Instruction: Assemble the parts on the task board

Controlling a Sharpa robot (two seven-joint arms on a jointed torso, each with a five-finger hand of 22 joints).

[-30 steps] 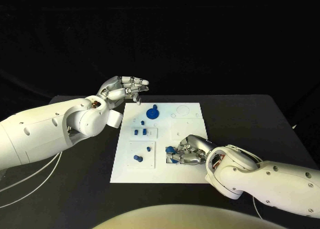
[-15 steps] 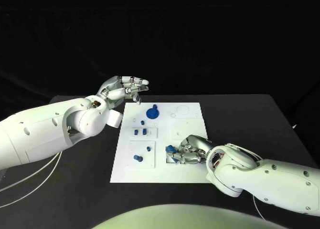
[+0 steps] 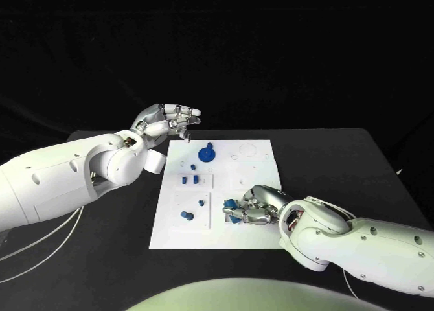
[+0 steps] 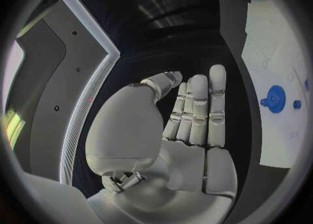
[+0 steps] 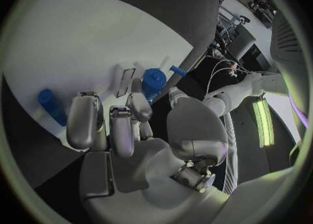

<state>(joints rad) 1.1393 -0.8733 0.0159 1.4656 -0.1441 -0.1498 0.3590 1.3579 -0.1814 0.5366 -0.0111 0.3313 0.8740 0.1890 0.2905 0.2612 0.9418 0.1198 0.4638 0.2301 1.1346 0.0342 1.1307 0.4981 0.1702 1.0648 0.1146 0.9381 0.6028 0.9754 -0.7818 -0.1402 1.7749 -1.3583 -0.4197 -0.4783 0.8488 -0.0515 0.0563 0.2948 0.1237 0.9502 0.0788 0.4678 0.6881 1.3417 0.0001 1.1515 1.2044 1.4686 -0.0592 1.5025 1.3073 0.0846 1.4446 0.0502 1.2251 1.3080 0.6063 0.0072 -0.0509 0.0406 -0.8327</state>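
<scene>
Several small blue parts (image 3: 190,177) sit on the white task board (image 3: 254,168) at the middle of the black bench (image 3: 357,162): a round blue disc with a knob (image 3: 206,154) near the board's far end, a pair of short pegs at its middle, and more pieces toward the near end.

At the board's near right portion, the right robot hand (image 3: 251,206) bears down with its fingers curled around a blue cylindrical part (image 5: 153,83); the right wrist view shows that part between the fingertips, close against the board. Another blue peg (image 5: 51,106) lies just beside the fingers.

The left robot hand (image 3: 170,119) hovers off the board's far left corner, above the bench, holding nothing; the left wrist view shows its fingers straight and side by side, the palm bare.

Risk, judging from the pose: the held part looks small beside the fingers around it, so it could tilt or slip as it is pressed toward its seat, jam at an angle, or drop and roll across the board. The crowding fingers might also knock the neighbouring peg out of place.

No brand, label or legible writing appears on the board, the parts or the arms.
</scene>
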